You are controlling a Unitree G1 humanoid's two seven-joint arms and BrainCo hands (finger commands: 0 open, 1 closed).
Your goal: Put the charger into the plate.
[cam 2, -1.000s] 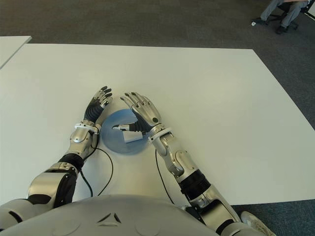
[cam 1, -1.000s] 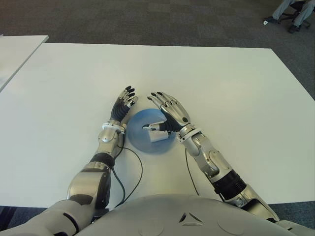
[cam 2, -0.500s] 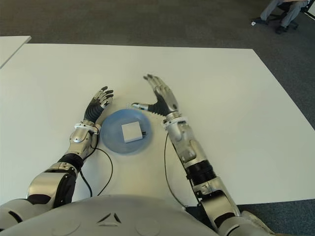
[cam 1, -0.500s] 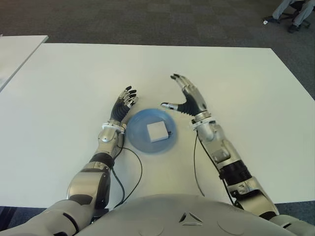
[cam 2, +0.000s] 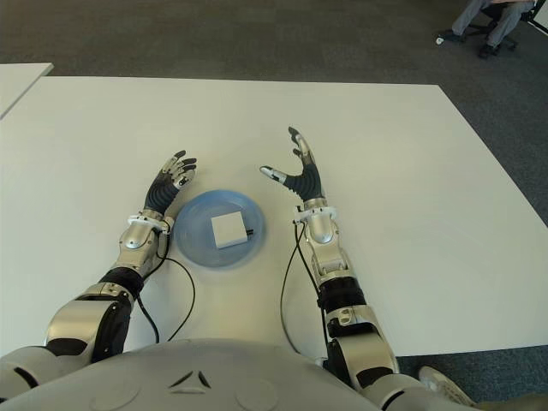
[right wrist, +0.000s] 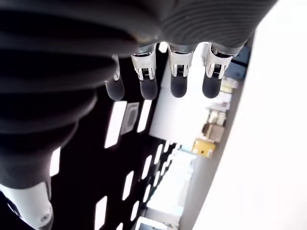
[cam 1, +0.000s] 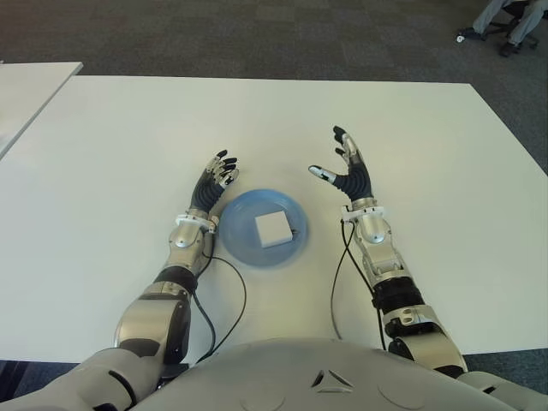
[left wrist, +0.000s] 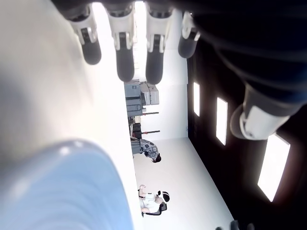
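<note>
One white charger (cam 1: 273, 229) sits inside the blue plate (cam 1: 238, 241) on a broad white table (cam 1: 411, 128), which by every sign leaves the robot's job done. The small block lies flat near the plate's middle, clear of the rim, with a dark stub, probably its plug or a port, showing at one edge.

Neither hand holds anything. The right hand (cam 1: 349, 171) is raised to the right of the plate and well apart from it, palm turned inward, fingers spread and thumb out to the side. The left hand (cam 1: 213, 184) shows just beside the plate's left rim, its fingers straight and slightly fanned; whether it touches the tabletop cannot be told.

The charger is a squarish, matte white block with softly rounded corners, likely hard plastic. The plate is a shallow round dish in pale blue with a smooth, faintly glossy surface. Both hands have silvery metal segments with black joints and pads, and thin black cables trail from the wrists across the plain, matte tabletop.
</note>
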